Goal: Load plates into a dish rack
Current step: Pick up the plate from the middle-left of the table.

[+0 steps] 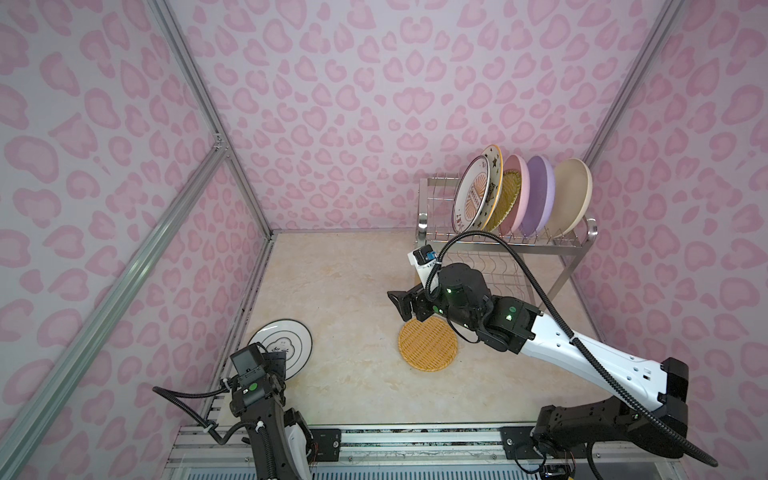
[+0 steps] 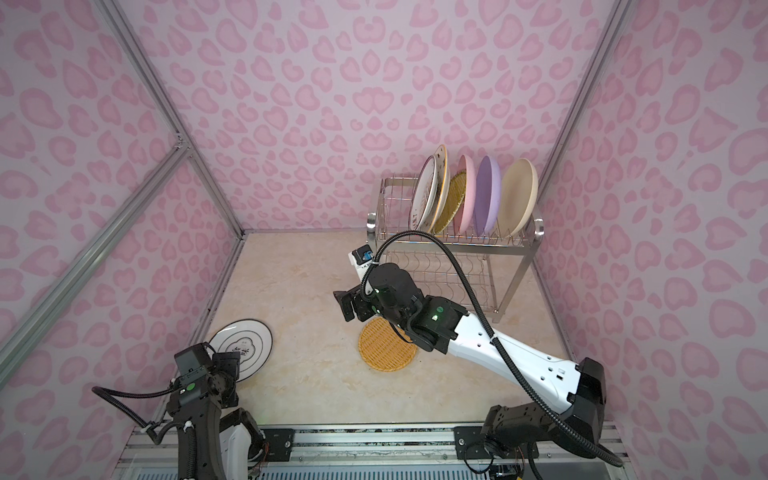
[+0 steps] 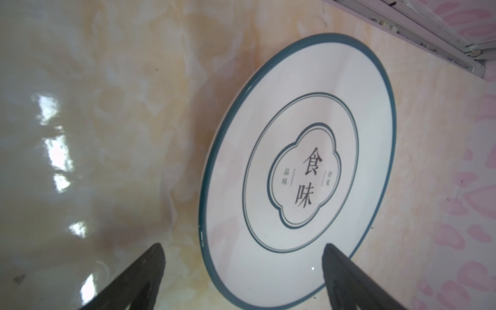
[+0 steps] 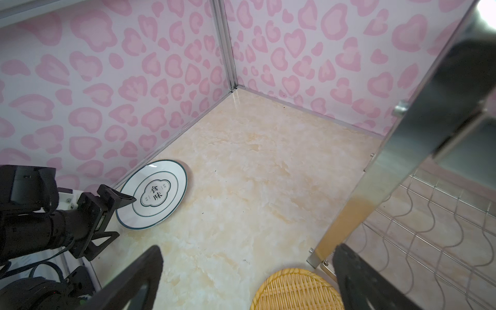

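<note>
The dish rack [image 1: 536, 246] [image 2: 478, 245] stands at the back right with several plates upright in its top tier, a sunburst one [image 1: 471, 195] at the left and a cream one [image 1: 571, 195] at the right. A white plate with a dark rim [image 1: 291, 338] [image 2: 245, 340] [image 3: 295, 174] [image 4: 154, 196] lies flat by the left wall. My left gripper [image 3: 243, 247] [image 4: 124, 217] is open across its near rim, one finger over the plate, the other outside it. A yellow woven plate [image 1: 428, 347] [image 2: 386, 347] [image 4: 295, 291] lies flat mid-table. My right gripper [image 4: 248, 248] [image 1: 401, 305] hovers open and empty over its far edge.
The rack's front left leg [image 4: 402, 150] stands close beside my right gripper, with the wavy wire lower tier [image 4: 434, 228] behind it. Pink patterned walls close in the marble tabletop [image 1: 340, 291] on three sides. A metal rail [image 1: 415, 440] runs along the front edge.
</note>
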